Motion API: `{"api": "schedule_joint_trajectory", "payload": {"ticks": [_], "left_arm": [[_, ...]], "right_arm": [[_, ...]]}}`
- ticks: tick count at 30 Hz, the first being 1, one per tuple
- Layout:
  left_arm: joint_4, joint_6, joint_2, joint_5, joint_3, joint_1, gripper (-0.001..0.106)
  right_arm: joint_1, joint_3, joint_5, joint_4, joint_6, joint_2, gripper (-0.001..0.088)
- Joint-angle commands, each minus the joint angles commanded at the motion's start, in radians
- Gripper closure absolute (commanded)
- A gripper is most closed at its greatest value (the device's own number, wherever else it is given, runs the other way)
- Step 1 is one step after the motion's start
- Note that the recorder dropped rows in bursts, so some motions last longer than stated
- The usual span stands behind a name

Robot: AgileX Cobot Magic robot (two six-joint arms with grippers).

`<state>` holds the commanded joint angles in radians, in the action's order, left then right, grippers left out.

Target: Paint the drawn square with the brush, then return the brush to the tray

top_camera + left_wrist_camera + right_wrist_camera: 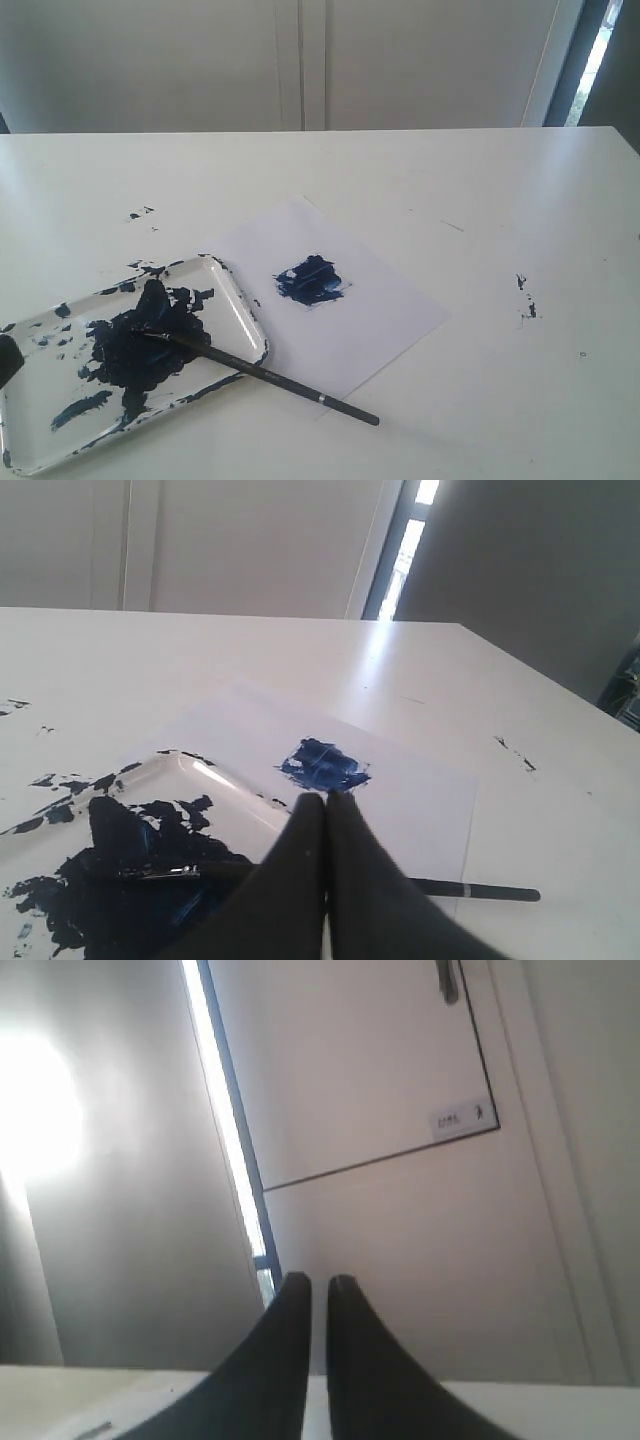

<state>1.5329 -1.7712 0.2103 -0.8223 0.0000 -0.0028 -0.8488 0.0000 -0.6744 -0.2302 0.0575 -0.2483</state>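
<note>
Left wrist view: the left gripper (327, 800) is clenched, fingers pressed together on nothing. The brush (478, 890) lies crosswise just under and behind the fingertips, with its bristle end in the tray's (232, 786) blue puddle and its handle sticking out over the rim. The drawn square (324, 765), painted blue, sits just beyond the fingertips on the paper sheet (425, 805). The right gripper (318, 1282) is empty, its fingers drawn nearly together.

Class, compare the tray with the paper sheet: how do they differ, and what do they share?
The tray has a raised rim and rounded corners; the paper sheet lies flat with sharp corners. The tray holds a large dark blue paint blotch; the paper sheet bears a small blot on the drawn square. The brush rests its tip in the tray, not on the paper sheet. Both are white.
</note>
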Motion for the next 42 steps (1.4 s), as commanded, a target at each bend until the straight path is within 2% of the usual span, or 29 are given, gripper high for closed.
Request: {"api": "schedule_joint_trajectory", "payload": {"ticks": [7,10,13,17,20,27,36,38,40,42], "left_arm": [[0.000,0.000,-0.146,0.004,0.000,-0.011,0.105],[0.000,0.000,-0.210,0.004,0.000,-0.062,0.105],[0.000,0.000,-0.210,-0.005,0.000,-0.132,0.105],[0.000,0.000,-0.210,-0.016,0.000,-0.210,0.105],[0.000,0.000,-0.210,-0.024,0.000,-0.242,0.105],[0.000,0.000,-0.210,-0.023,0.000,-0.241,0.105],[0.003,0.000,-0.210,-0.023,0.000,-0.241,0.105],[0.076,0.000,-0.210,-0.012,0.000,-0.241,0.105],[0.088,0.000,-0.210,0.068,0.000,-0.241,0.105],[0.086,0.000,-0.210,0.241,0.000,-0.241,0.105]], "right_arm": [[0.034,0.000,0.000,-0.002,0.000,0.153,0.0802],[0.034,0.000,0.000,-0.002,0.000,0.208,0.0802],[0.039,0.000,0.000,-0.002,0.000,0.248,0.0802],[0.074,0.000,-0.004,0.000,0.000,0.248,0.0802],[0.100,0.000,-0.002,-0.002,0.000,0.248,0.0802],[0.129,0.000,0.000,-0.002,0.000,0.248,0.0802],[0.136,0.000,0.000,-0.002,0.000,0.248,0.0802],[0.150,0.000,-0.001,-0.002,0.000,0.248,0.0802],[0.154,0.000,-0.001,-0.001,0.000,0.248,0.0802],[0.154,0.000,-0.001,-0.001,0.000,0.248,0.0802]]}}
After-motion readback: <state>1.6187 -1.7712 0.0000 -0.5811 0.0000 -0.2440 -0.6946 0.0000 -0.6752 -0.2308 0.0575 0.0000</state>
